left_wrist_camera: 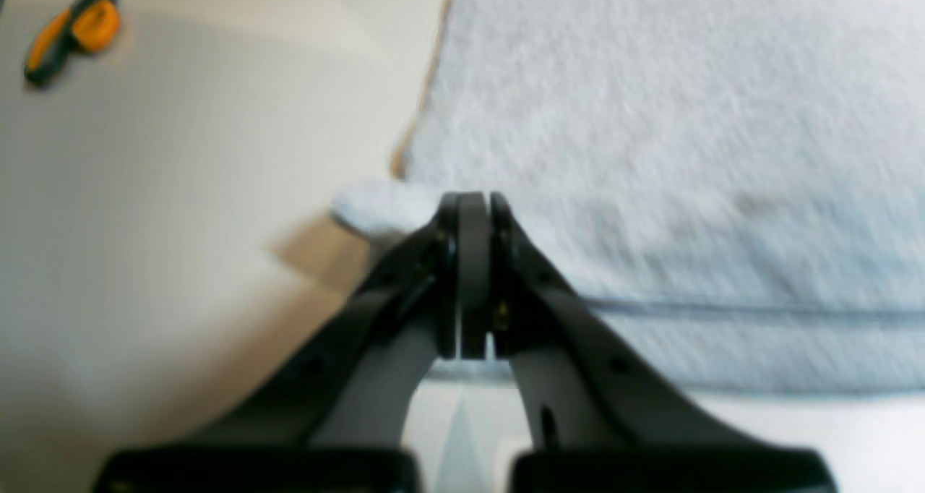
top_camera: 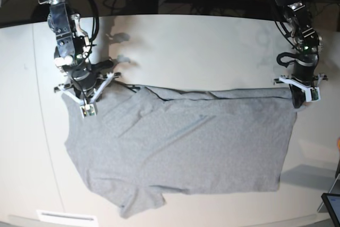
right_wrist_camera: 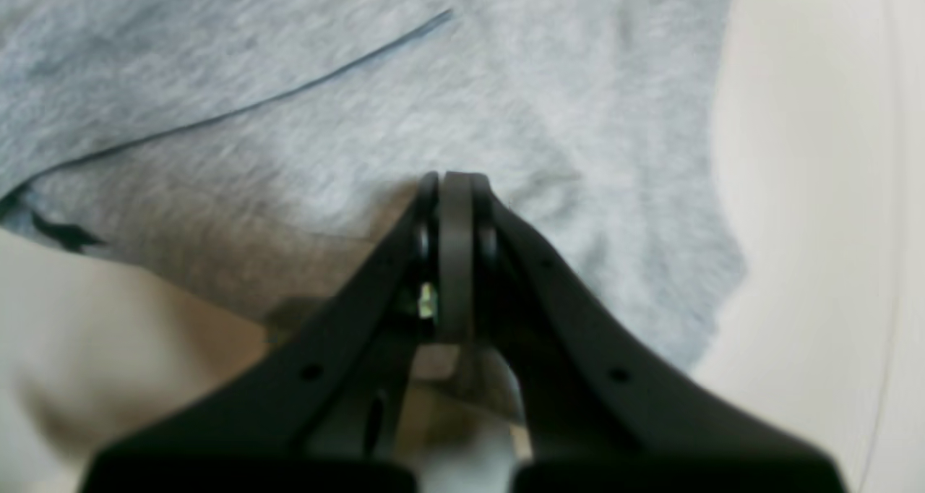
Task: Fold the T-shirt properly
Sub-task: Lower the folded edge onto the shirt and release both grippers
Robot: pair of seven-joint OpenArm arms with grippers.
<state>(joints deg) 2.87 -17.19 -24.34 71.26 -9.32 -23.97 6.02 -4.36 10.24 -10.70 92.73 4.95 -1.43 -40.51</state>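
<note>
Seen from the base view, your T-shirt lies spread across the pale table, grey and plain side up, with one sleeve jutting toward the near edge and a long fold line running along its far edge. Your right gripper, on the left of that view, sits at the shirt's far left corner; your left gripper, on the right of that view, sits at the far right corner. In the right wrist view, the right gripper has its jaws pressed fully together over the grey T-shirt, with cloth bunched at the tips, so it appears to pinch the fabric; a dark seam line crosses the cloth above it. In the left wrist view, the left gripper likewise has its jaws fully together, its tips at the edge of the T-shirt, where a small tuft of cloth pokes out to one side of the tips, lifted off the table and casting a shadow. A hem line runs beside the jaws. An orange and black tool lies well apart on the table, blurred in the corner of that view.
</note>
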